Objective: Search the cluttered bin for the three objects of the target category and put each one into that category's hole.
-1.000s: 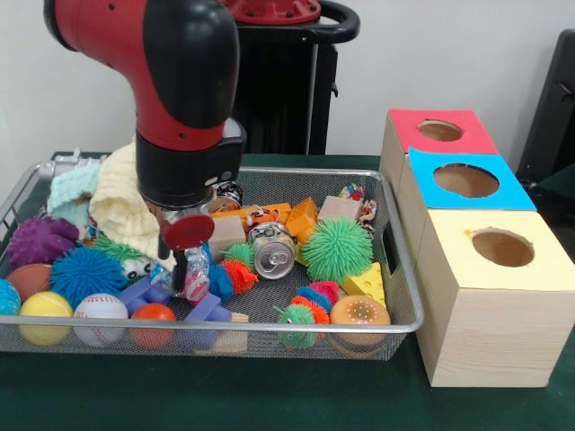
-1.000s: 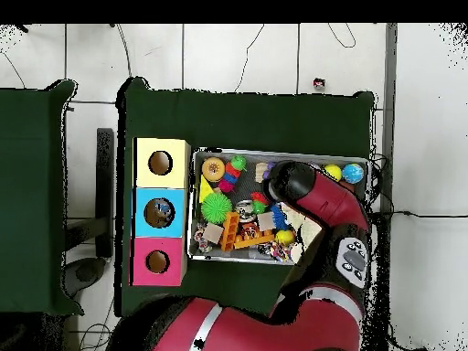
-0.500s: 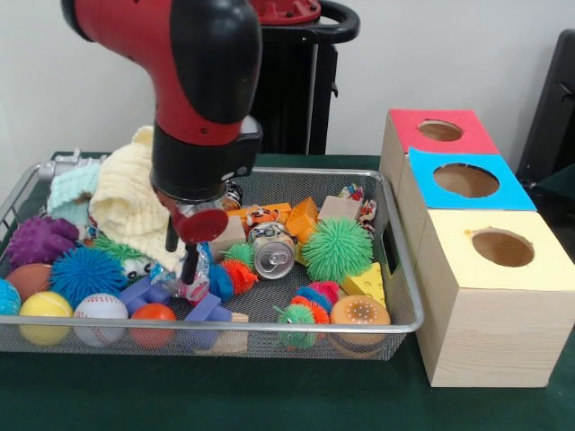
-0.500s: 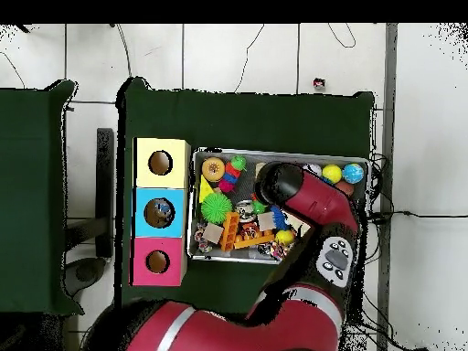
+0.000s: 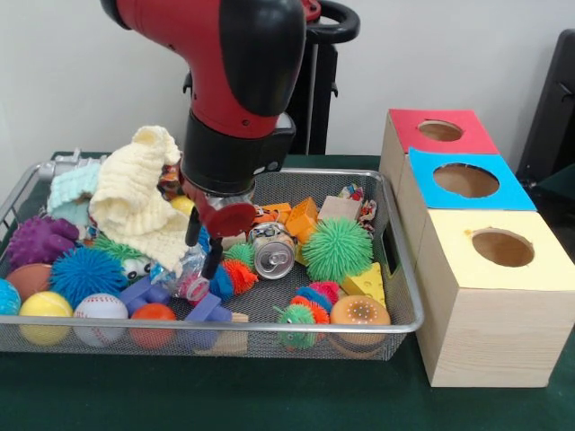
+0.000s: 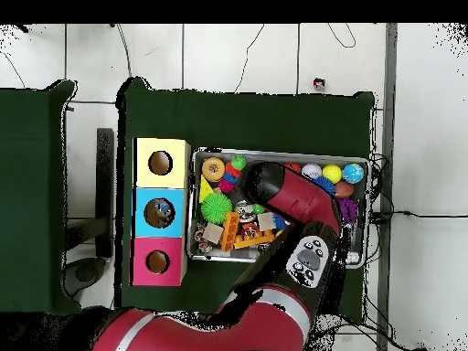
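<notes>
The silver wire-mesh bin (image 5: 395, 325) is full of toys and also shows in the overhead view (image 6: 274, 152). My gripper (image 5: 201, 260) hangs low over the bin's middle-left, open and empty. It sits just above a clear plastic item (image 5: 190, 280) and small spiky balls (image 5: 235, 274). To its right are a drink can (image 5: 272, 251) and a green spiky ball (image 5: 337, 249). In the overhead view the arm (image 6: 274, 187) hides the gripper. Three boxes stand beside the bin, each with a round hole: red (image 5: 440, 132), blue (image 5: 464, 180) and yellow (image 5: 503, 247).
A cream knitted cloth (image 5: 135, 202) is heaped at the bin's back left. A baseball (image 5: 101, 310), a yellow ball (image 5: 45, 310), a blue spiky ball (image 5: 85, 274), a doughnut (image 5: 359, 312) and a cheese wedge (image 5: 367, 283) lie along the front.
In the front view the arm has moved slightly right over the bin, from over the cloth's edge toward the can. The cloth now shows more fully. The toys have not moved.
</notes>
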### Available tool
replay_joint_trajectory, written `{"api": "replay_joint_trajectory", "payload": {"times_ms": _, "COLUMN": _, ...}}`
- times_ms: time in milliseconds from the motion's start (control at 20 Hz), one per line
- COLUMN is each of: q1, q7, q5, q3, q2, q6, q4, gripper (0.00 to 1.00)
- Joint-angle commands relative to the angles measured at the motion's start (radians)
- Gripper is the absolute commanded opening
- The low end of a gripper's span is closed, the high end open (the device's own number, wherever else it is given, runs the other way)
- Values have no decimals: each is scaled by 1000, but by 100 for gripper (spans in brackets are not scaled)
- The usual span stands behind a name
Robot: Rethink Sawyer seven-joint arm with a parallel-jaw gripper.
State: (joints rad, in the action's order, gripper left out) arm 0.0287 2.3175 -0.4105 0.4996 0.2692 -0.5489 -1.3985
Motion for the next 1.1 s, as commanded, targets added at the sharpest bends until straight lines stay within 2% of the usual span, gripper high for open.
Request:
{"api": "replay_joint_trajectory", "payload": {"times_ms": 50, "q1": -26, "q7": 399, "q5": -91, "q3": 30, "q2": -106, "q6": -61, "q4": -14, "gripper": 100}}
{"api": "replay_joint_trajectory", "payload": {"times_ms": 200, "q1": -46, "q7": 478, "q5": -142, "q3": 52, "q2": -136, "q6": -31, "q4": -14, "gripper": 100}}
{"api": "replay_joint_trajectory", "payload": {"times_ms": 350, "q1": -82, "q7": 599, "q5": -167, "q3": 151, "q2": -184, "q6": -121, "q4": 23, "gripper": 100}}
{"api": "replay_joint_trajectory", "payload": {"times_ms": 400, "q1": -86, "q7": 628, "q5": -182, "q3": 160, "q2": -189, "q6": -133, "q4": 22, "gripper": 100}}
{"api": "replay_joint_trajectory", "payload": {"times_ms": 450, "q1": -78, "q7": 699, "q5": -237, "q3": 143, "q2": -183, "q6": -117, "q4": 10, "gripper": 100}}
{"api": "replay_joint_trajectory", "payload": {"times_ms": 500, "q1": -83, "q7": 731, "q5": -260, "q3": 141, "q2": -186, "q6": -104, "q4": 6, "gripper": 100}}
{"api": "replay_joint_trajectory", "payload": {"times_ms": 600, "q1": -85, "q7": 802, "q5": -290, "q3": 168, "q2": -213, "q6": -132, "q4": 34, "gripper": 100}}
{"api": "replay_joint_trajectory", "payload": {"times_ms": 900, "q1": -81, "q7": 1011, "q5": -383, "q3": 167, "q2": -280, "q6": -157, "q4": 113, "gripper": 100}}
{"api": "replay_joint_trajectory", "payload": {"times_ms": 1100, "q1": -96, "q7": 1240, "q5": -433, "q3": 230, "q2": -350, "q6": -233, "q4": 204, "gripper": 100}}
